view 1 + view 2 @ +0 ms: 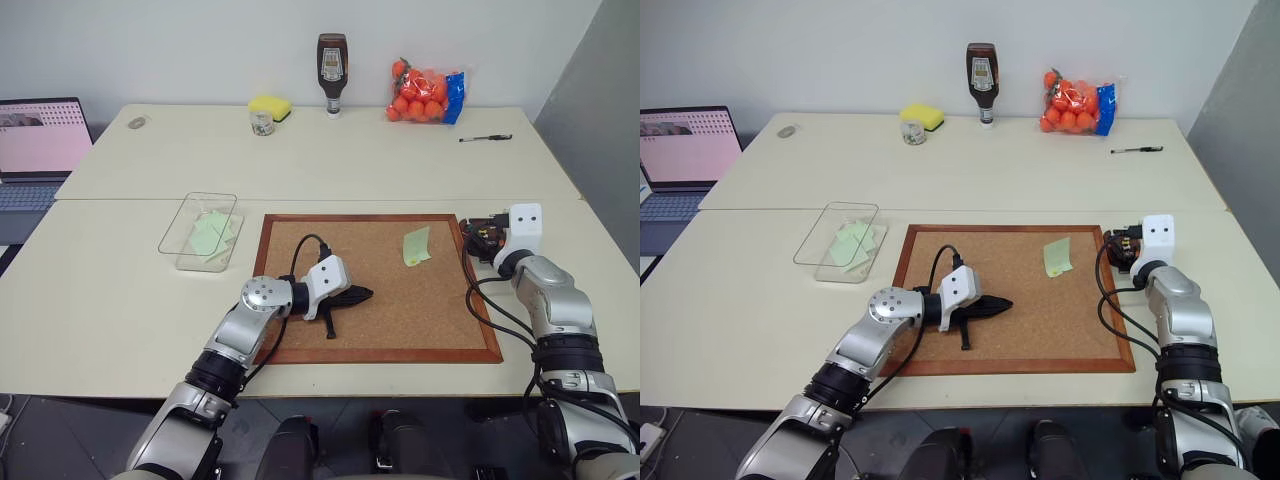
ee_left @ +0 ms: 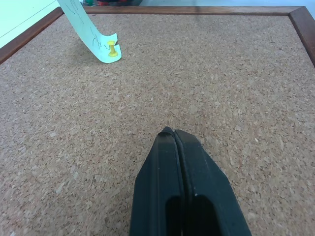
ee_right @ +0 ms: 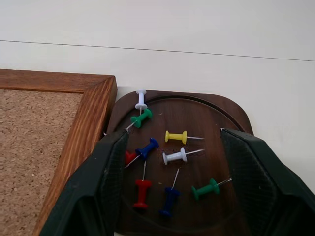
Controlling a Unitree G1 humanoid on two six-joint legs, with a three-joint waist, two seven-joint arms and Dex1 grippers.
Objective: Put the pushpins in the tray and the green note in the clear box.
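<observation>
From my head cameras I see the cork board [image 1: 380, 290] lying on the desk [image 1: 120, 300] in front of me, with one green note [image 1: 417, 245] pinned on its far right part. My left hand [image 1: 352, 296] rests over the middle of the board, pointing across toward that note. My right hand [image 1: 487, 237] hangs over the tray [image 1: 474, 222], which sits just past the board's right edge. The clear box [image 1: 186, 213] stands off the board's left side and already has pale green paper in it.

The left wrist view shows my left hand pinched fully shut with nothing in it. Ahead, the green note stands partly curled up off the cork, fixed at one corner by a yellow pushpin [image 2: 112, 48].

The right wrist view looks down into the tray. My right hand is partly open and empty, one finger to each side of the dish. The pushpins [image 3: 176, 136] lie loose inside in red, blue, green, yellow and white (about ten, by my count). They point every way: the yellow and a white one lie crosswise with needles toward the right finger, others along the tray's length.

I judge the drop into the tray done. To do the next part well, I should lift the right hand straight up clear of the rim, then take the yellow pin by its head and pull along its shaft, so the paper does not tear.
</observation>
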